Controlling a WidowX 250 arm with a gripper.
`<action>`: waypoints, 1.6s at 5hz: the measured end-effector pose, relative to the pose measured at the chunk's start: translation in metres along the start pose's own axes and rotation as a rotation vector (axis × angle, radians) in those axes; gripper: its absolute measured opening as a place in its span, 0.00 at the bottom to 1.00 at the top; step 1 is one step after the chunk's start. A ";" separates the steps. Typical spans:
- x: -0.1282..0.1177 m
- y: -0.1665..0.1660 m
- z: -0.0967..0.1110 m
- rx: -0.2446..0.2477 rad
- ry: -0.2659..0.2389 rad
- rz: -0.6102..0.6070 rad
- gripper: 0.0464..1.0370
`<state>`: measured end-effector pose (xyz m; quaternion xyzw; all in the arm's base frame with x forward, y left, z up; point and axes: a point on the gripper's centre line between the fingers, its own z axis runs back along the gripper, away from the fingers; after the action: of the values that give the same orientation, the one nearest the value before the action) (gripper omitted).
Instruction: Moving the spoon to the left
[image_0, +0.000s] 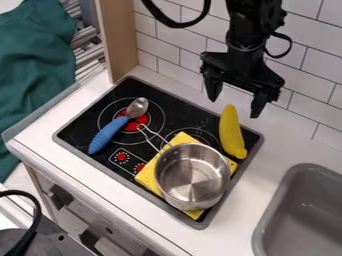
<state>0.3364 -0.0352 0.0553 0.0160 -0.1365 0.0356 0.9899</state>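
Gripper (234, 107) spread wide and holding nothing, at 2 o'clock on the stove (80, 111).
The spoon (120, 125) lies between 10 and 11 o'clock, its bowl towards 1; no fingertip touches the banana (230, 132). The pot (192, 175) hides much of the yellow cloth (148, 176); the view's edge cuts off the sink (300, 210) at 4.

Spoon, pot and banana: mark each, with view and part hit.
Spoon (113, 130): camera view, on its blue handle.
Pot (192, 176): camera view, on its inner bottom.
Banana (230, 132): camera view, mid-body on its yellow peel.
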 end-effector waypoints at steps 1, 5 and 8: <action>-0.009 0.001 -0.010 0.005 0.037 -0.002 0.97; -0.094 0.118 0.007 0.038 -0.033 0.109 0.97; -0.092 0.162 -0.027 0.059 0.094 0.006 0.97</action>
<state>0.2433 0.1210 0.0078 0.0432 -0.0890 0.0433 0.9942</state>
